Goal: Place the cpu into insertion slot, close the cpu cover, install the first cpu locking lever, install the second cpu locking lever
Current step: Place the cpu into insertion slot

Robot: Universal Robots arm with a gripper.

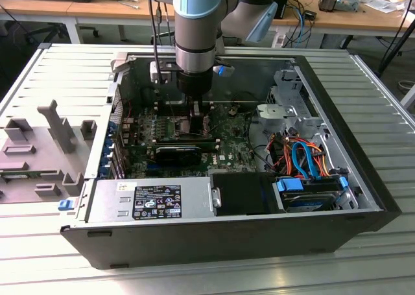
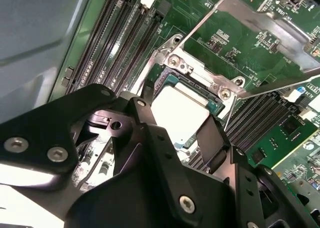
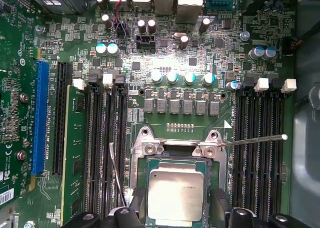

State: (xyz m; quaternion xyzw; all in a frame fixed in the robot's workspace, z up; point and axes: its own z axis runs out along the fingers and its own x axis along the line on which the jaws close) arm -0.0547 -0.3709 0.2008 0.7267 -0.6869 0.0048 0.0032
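At the exterior view's left, a grey fixture tray (image 1: 39, 152) lies on the slatted metal desk (image 1: 52, 269) beside the open computer case (image 1: 214, 243). Inside the case, the power supply (image 1: 152, 201) sits along the near wall. The arm (image 1: 194, 42) descends vertically into the case at the centre. Its gripper (image 1: 196, 117) is positioned low over the green motherboard (image 1: 233, 146). At the exterior view's right, the drive bay with blue and orange cables (image 1: 305, 159) occupies the corner of the case. In both wrist views the cpu (image 3: 176, 193) lies flat in the insertion slot (image 3: 175, 161), silver top facing up. The black fingers (image 3: 137, 210) are apart. They straddle the cpu, one on each side, and a narrow gap shows between each finger and the chip edge. In the second wrist view the cpu cover (image 2: 270, 20) is raised on its hinge above the far edge of the socket, and green board is visible through its square window. In the first wrist view, one locking lever (image 3: 250, 141) projects unlatched from the hinge across the memory slots (image 3: 257, 153). A second thin lever (image 3: 116, 170) runs along the opposite side of the socket, next to another bank of slots.
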